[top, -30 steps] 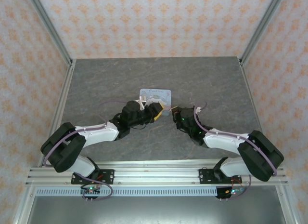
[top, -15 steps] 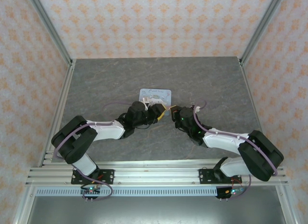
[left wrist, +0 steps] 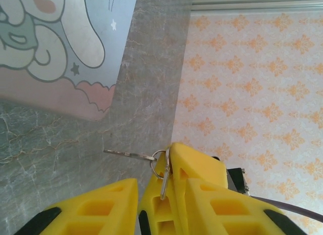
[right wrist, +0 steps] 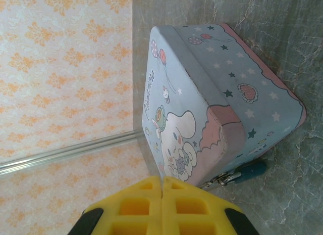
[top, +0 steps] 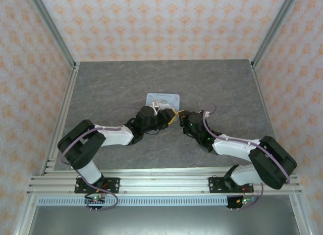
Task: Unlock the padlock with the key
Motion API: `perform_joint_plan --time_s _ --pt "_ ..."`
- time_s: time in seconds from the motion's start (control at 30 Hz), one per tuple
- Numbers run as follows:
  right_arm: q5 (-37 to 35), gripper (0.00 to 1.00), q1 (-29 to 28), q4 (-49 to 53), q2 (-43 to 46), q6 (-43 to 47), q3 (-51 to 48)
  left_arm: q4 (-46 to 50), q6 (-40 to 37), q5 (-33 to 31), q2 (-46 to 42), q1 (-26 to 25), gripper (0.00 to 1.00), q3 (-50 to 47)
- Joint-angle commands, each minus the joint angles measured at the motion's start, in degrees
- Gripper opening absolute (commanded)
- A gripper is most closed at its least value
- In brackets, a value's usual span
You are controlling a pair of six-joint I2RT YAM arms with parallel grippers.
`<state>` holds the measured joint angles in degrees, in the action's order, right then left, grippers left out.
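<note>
Half hidden behind the tin [right wrist: 212, 93], the padlock [right wrist: 251, 171] hangs from the clasp. The key [left wrist: 129, 153] juts from our right tool, grip unclear. Our right tool [right wrist: 161, 197], clenched, points at the tin.

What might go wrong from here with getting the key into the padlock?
1. The key sticks out sideways and seems held only by its ring, pinched between yellow fingers; it may swing or slip out.
2. The left pincer and right pincer sit nose to nose beside the tin; they may bump each other or shove it.
3. The padlock is tiny and low against the tin's side, so aiming the key in looks hard.
</note>
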<state>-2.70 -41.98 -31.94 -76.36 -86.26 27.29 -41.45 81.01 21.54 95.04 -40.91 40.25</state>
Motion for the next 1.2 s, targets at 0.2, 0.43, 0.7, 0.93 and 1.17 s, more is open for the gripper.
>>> perform_joint_plan --time_s 0.2,0.43,0.7,0.93,1.17 --pt "-1.2 0.00 -0.3 -1.8 -0.3 -0.7 0.0 -1.8 -0.1 -2.0 1.1 -0.3 0.24 2.4" --pt "-1.3 0.00 -0.3 -1.9 -0.3 -0.8 -0.3 -1.4 -0.3 -1.9 1.5 -0.4 0.18 3.2" --pt "-1.4 0.00 -0.3 -2.0 -0.3 -0.9 -0.5 -1.4 -0.4 -1.8 1.9 -0.4 0.00 3.6" --pt "-0.1 0.32 1.8 -0.9 3.1 2.3 -1.9 0.2 -2.3 -1.0 1.1 0.0 0.00 3.3" --pt "18.5 0.62 16.3 7.2 14.4 17.0 -3.7 7.4 -11.0 8.9 -2.5 4.2 0.00 4.0"
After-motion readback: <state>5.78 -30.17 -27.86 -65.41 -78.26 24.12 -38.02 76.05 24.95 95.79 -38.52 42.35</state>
